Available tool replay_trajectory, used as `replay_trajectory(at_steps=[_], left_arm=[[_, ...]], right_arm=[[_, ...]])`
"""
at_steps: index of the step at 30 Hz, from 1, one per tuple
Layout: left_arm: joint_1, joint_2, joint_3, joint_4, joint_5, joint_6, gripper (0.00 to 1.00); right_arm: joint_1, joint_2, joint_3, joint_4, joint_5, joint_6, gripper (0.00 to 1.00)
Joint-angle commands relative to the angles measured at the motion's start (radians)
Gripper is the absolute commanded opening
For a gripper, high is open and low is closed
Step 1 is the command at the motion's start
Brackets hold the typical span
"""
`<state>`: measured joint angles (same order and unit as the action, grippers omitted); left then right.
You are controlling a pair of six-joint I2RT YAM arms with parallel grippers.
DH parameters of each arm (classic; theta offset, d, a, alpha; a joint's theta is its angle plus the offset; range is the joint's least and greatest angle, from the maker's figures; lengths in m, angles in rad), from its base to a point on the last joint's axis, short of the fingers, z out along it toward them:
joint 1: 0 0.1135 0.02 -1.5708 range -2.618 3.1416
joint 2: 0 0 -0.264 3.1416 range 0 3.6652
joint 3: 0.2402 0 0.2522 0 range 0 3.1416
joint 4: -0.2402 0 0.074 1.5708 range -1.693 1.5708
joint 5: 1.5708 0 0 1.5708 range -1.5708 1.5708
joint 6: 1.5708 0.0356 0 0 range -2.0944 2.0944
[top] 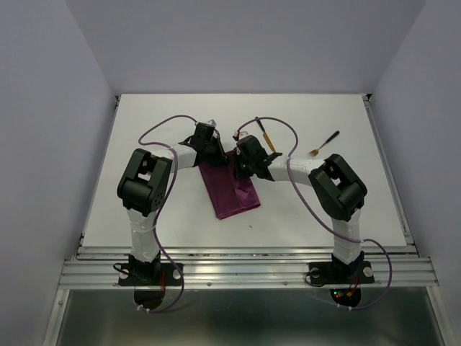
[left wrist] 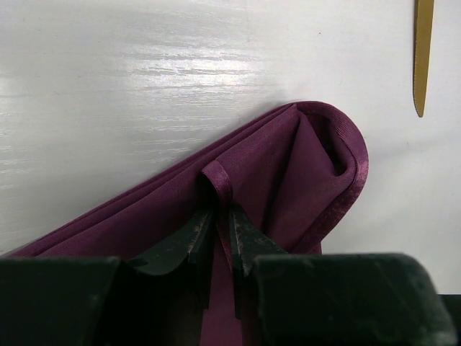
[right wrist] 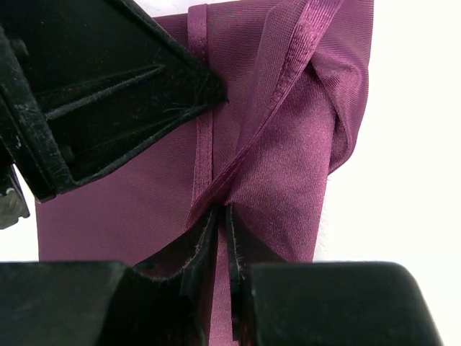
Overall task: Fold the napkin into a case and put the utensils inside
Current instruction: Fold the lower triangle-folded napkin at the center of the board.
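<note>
Left pincer and right pincer each nipped nearly closed on a napkin hem ridge. Judged best: left lets go and moves away while right stays on the napkin, keeping the fold ahead of them square.

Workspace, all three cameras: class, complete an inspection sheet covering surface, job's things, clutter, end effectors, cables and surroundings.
surface: white table, glossy.
job's things: magenta napkin, folded, lying between the arms; knife and second utensil on the table beyond it, apart.
clutter: nothing seen.
end effectors: left end effector shut on a napkin fold; right end effector shut on its hem.
cables: purple cables loop along both arms.
surroundings: plain pale walls; metal rail at the near edge.
</note>
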<state>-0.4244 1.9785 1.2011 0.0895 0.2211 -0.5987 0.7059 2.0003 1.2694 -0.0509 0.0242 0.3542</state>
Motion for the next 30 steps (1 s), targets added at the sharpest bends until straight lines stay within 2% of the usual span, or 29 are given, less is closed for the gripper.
replay_trajectory(at_steps=[1,3,10,18,19,30], left_arm=[[-0.002,-0.003,0.000,-0.040,-0.002,0.025,0.26],[0.003,-0.030,-0.006,-0.042,-0.003,0.025,0.29],[0.022,-0.122,-0.014,-0.043,0.023,0.033,0.56],[0.042,-0.171,-0.017,-0.022,0.075,0.028,0.68],[0.042,-0.170,-0.015,-0.017,0.086,0.025,0.72],[0.039,-0.096,0.078,-0.016,0.129,0.007,0.71]], right_arm=[[0.000,0.037,0.025,0.013,-0.012,-0.024,0.15],[0.000,0.038,0.022,0.013,-0.015,-0.024,0.15],[0.000,0.029,0.001,0.032,-0.064,-0.049,0.15],[0.000,0.017,-0.013,0.039,-0.078,-0.064,0.16],[0.000,0.017,-0.013,0.039,-0.079,-0.063,0.16],[0.000,0.011,-0.021,0.039,-0.086,-0.064,0.16]])
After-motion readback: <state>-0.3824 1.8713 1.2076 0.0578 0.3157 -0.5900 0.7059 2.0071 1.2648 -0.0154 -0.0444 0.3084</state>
